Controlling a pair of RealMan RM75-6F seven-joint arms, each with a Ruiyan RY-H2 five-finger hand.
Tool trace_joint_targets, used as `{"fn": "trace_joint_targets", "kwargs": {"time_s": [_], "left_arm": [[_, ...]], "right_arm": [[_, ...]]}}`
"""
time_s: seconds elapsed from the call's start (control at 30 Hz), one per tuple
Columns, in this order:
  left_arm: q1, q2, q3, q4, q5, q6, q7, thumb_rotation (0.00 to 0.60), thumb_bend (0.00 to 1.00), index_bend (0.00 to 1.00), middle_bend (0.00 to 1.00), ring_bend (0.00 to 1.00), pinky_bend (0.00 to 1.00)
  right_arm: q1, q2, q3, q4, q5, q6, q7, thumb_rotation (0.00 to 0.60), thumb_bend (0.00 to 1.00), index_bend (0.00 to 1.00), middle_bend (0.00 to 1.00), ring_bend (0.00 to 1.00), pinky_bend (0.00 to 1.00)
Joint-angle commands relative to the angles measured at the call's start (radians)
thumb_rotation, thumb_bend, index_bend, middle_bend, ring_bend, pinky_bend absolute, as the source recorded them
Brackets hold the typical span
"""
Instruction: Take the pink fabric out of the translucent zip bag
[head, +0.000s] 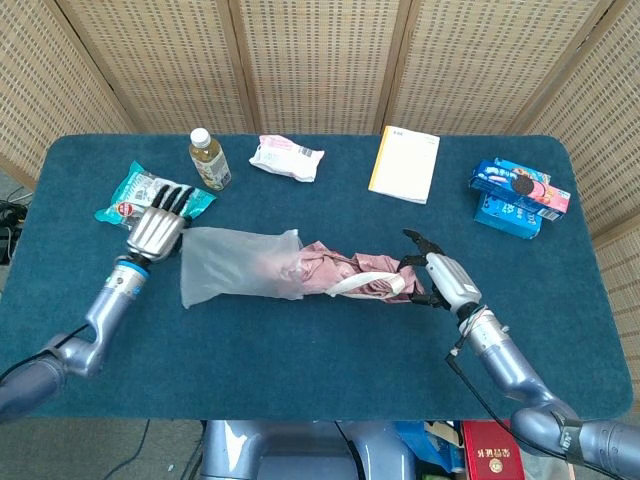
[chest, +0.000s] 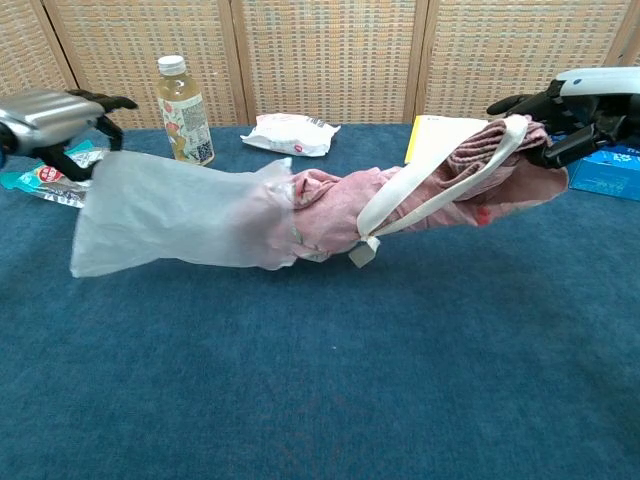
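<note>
The right hand (head: 432, 275) grips the pink fabric (head: 350, 276), mostly drawn clear of the translucent zip bag (head: 232, 263); one end remains inside its mouth. The left hand (head: 158, 228) apparently pinches the bag's closed end above the table (head: 300, 390).

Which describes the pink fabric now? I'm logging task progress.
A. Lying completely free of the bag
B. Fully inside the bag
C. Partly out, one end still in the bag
C: the pink fabric stretches toward the right hand while its left end sits inside the translucent zip bag.
</note>
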Motion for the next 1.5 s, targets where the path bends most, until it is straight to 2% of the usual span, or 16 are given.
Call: {"fn": "trace_joint_targets", "kwargs": {"time_s": [0.03, 0.27, 0.5, 0.53, 0.57, 0.6, 0.63, 0.67, 0.7, 0.73, 0.8, 0.9, 1.03, 1.17, 1.3, 1.5], "left_arm": [[0.064, 0.095, -0.009, 0.046, -0.022, 0.039, -0.071, 0.600, 0.54, 0.81, 0.00, 0.00, 0.00], [0.130, 0.185, -0.004, 0.077, -0.028, 0.049, -0.173, 0.600, 0.54, 0.81, 0.00, 0.00, 0.00], [0.162, 0.185, 0.010, 0.105, -0.009, 0.051, -0.249, 0.600, 0.54, 0.81, 0.00, 0.00, 0.00], [0.164, 0.182, 0.012, 0.108, -0.006, 0.051, -0.252, 0.600, 0.54, 0.78, 0.00, 0.00, 0.00], [0.165, 0.178, 0.015, 0.113, -0.001, 0.051, -0.254, 0.600, 0.54, 0.71, 0.00, 0.00, 0.00], [0.166, 0.175, 0.017, 0.116, 0.002, 0.050, -0.255, 0.600, 0.48, 0.51, 0.00, 0.00, 0.00], [0.168, 0.172, 0.020, 0.113, 0.002, 0.038, -0.260, 0.600, 0.39, 0.27, 0.00, 0.00, 0.00], [0.169, 0.172, 0.021, 0.108, 0.000, 0.030, -0.263, 0.600, 0.32, 0.13, 0.00, 0.00, 0.00], [0.170, 0.177, 0.022, 0.095, -0.003, 0.015, -0.269, 0.600, 0.21, 0.01, 0.00, 0.00, 0.00], [0.171, 0.183, 0.022, 0.079, -0.007, 0.003, -0.277, 0.600, 0.15, 0.00, 0.00, 0.00, 0.00], [0.183, 0.217, 0.018, 0.006, -0.013, 0.003, -0.286, 0.600, 0.11, 0.00, 0.00, 0.00, 0.00], [0.246, 0.291, 0.006, -0.156, -0.012, 0.116, -0.301, 0.600, 0.09, 0.00, 0.00, 0.00, 0.00], [0.298, 0.342, -0.007, -0.278, -0.023, 0.229, -0.210, 0.600, 0.09, 0.00, 0.00, 0.00, 0.00], [0.376, 0.392, -0.012, -0.461, -0.011, 0.383, -0.146, 0.600, 0.09, 0.00, 0.00, 0.00, 0.00], [0.504, 0.416, 0.058, -0.661, 0.062, 0.565, -0.088, 0.600, 0.09, 0.00, 0.00, 0.00, 0.00], [0.600, 0.398, 0.125, -0.768, 0.133, 0.679, -0.012, 0.600, 0.09, 0.00, 0.00, 0.00, 0.00]], "right_arm": [[-0.012, 0.013, 0.001, 0.010, 0.002, 0.008, 0.003, 0.600, 0.75, 0.78, 0.01, 0.00, 0.00], [-0.025, 0.026, -0.003, 0.031, 0.008, 0.011, -0.004, 0.600, 0.75, 0.78, 0.01, 0.00, 0.00], [-0.035, 0.030, -0.004, 0.035, -0.005, 0.024, -0.013, 0.600, 0.75, 0.78, 0.01, 0.00, 0.00], [-0.037, 0.031, -0.005, 0.034, -0.008, 0.027, -0.015, 0.600, 0.75, 0.78, 0.01, 0.00, 0.00], [-0.039, 0.032, -0.006, 0.034, -0.011, 0.031, -0.019, 0.600, 0.74, 0.76, 0.01, 0.00, 0.00], [-0.040, 0.033, -0.007, 0.034, -0.014, 0.033, -0.022, 0.600, 0.65, 0.65, 0.00, 0.00, 0.00], [-0.044, 0.035, -0.008, 0.034, -0.022, 0.043, -0.030, 0.600, 0.44, 0.44, 0.00, 0.00, 0.00], [-0.047, 0.035, -0.011, 0.036, -0.032, 0.052, -0.037, 0.600, 0.29, 0.28, 0.00, 0.00, 0.00], [-0.053, 0.035, -0.017, 0.037, -0.050, 0.066, -0.046, 0.600, 0.09, 0.10, 0.00, 0.00, 0.00], [-0.058, 0.038, -0.024, 0.038, -0.065, 0.075, -0.057, 0.600, 0.00, 0.01, 0.00, 0.00, 0.00], [-0.080, 0.041, -0.045, 0.045, -0.125, 0.133, -0.102, 0.600, 0.00, 0.00, 0.00, 0.00, 0.00], [-0.156, 0.027, -0.089, 0.071, -0.302, 0.339, -0.179, 0.600, 0.00, 0.00, 0.00, 0.00, 0.00], [-0.218, 0.019, -0.135, 0.108, -0.435, 0.469, -0.199, 0.600, 0.00, 0.00, 0.00, 0.00, 0.00], [-0.290, -0.005, -0.183, 0.175, -0.554, 0.607, -0.227, 0.600, 0.00, 0.00, 0.00, 0.00, 0.00], [-0.383, -0.042, -0.231, 0.203, -0.639, 0.754, -0.228, 0.600, 0.00, 0.00, 0.00, 0.00, 0.00], [-0.449, -0.072, -0.271, 0.212, -0.716, 0.847, -0.243, 0.600, 0.00, 0.00, 0.00, 0.00, 0.00]]}}
